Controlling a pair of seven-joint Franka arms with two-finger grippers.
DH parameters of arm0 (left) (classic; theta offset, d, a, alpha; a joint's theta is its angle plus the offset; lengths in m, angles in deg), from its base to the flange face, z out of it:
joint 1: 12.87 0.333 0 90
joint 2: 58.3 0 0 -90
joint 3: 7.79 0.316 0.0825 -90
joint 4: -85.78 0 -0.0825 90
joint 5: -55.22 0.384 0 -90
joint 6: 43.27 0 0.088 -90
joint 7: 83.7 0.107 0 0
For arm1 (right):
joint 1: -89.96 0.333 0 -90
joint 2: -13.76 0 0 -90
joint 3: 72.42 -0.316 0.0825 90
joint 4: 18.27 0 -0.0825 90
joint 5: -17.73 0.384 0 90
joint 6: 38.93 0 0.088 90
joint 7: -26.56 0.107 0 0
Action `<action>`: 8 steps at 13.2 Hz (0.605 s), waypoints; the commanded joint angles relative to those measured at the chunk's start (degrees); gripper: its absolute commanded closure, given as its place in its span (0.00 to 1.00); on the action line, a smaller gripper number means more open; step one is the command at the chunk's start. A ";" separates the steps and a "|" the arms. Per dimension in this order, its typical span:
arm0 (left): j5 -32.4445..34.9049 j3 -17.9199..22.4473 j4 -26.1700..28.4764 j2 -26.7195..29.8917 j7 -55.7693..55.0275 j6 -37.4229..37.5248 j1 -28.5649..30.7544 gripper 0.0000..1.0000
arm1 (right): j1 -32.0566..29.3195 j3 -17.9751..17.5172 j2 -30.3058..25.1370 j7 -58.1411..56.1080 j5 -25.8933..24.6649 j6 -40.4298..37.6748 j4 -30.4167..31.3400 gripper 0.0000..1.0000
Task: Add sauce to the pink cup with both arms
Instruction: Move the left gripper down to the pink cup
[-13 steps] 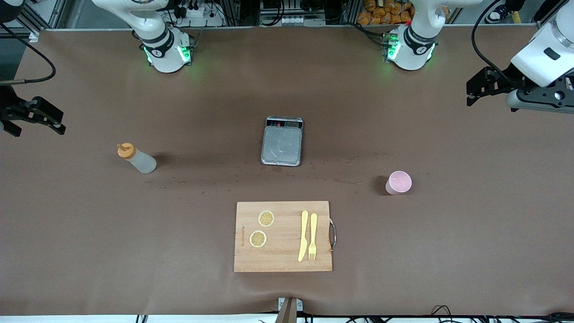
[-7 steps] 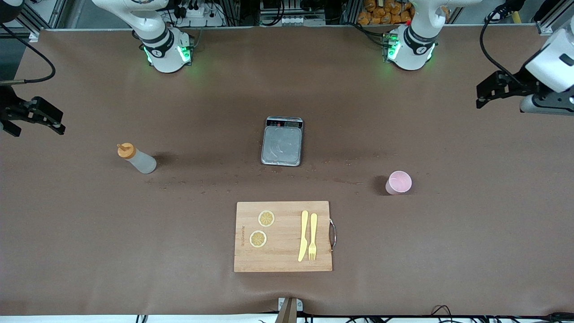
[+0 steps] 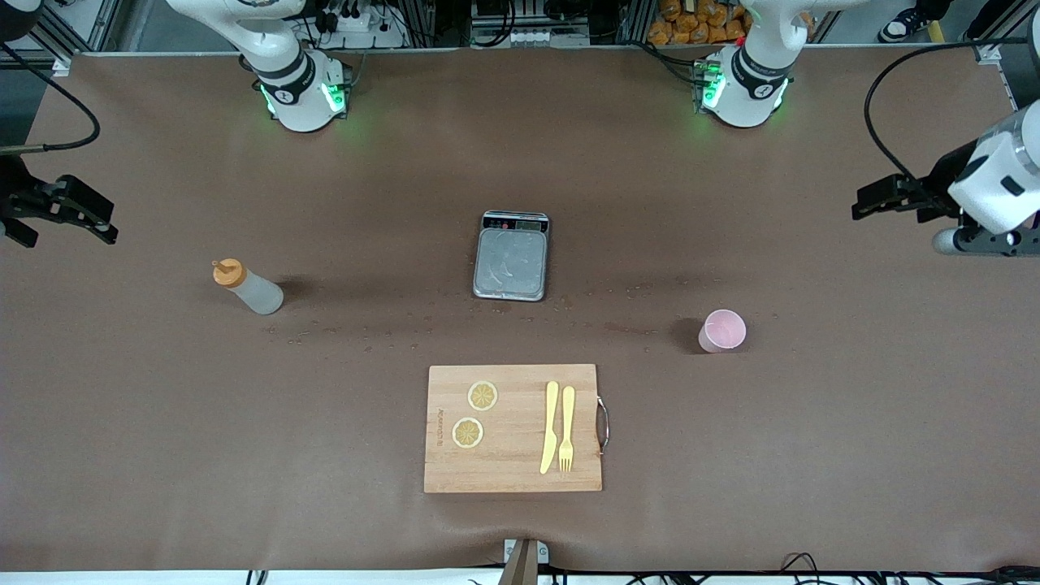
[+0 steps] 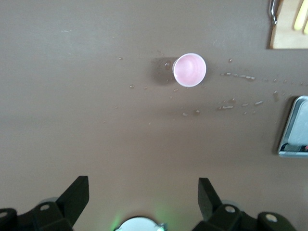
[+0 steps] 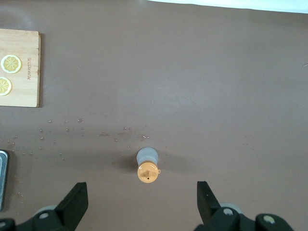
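The sauce bottle (image 3: 246, 288), whitish with an orange cap, stands on the brown table toward the right arm's end; it also shows in the right wrist view (image 5: 147, 166). The pink cup (image 3: 722, 331) stands upright toward the left arm's end and shows in the left wrist view (image 4: 189, 70). My right gripper (image 3: 69, 213) hangs open and empty in the air at the table's edge, apart from the bottle; its fingers (image 5: 72, 202) stand wide. My left gripper (image 3: 881, 199) hangs open and empty above the table's other end, apart from the cup; its fingers (image 4: 77, 192) stand wide.
A grey scale (image 3: 512, 258) sits at the table's middle. A wooden cutting board (image 3: 513, 428) lies nearer the front camera, with two lemon slices (image 3: 483, 396), a yellow knife and a yellow fork (image 3: 566, 428). Small droplets dot the table between bottle and cup.
My left gripper has swung lower in the front view, coming a little nearer the cup's side of the table. The right arm, the bottle and the cup have not moved.
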 commanded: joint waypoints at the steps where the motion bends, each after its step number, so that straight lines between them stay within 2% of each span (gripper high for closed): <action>1: -2.45 -0.91 6.65 1.11 -1.28 -7.54 1.05 0.00 | -0.15 -0.04 0.53 0.25 0.72 -0.45 -0.89 0.00; 4: -2.45 -4.14 12.63 -1.52 -8.55 -18.60 0.43 0.00 | -0.15 -0.13 0.53 0.25 0.72 -0.45 -0.89 0.00; 8: -2.63 -4.69 13.44 -8.72 -12.60 -27.33 0.61 0.00 | -0.23 -0.13 0.53 0.25 0.72 -0.45 -0.89 0.00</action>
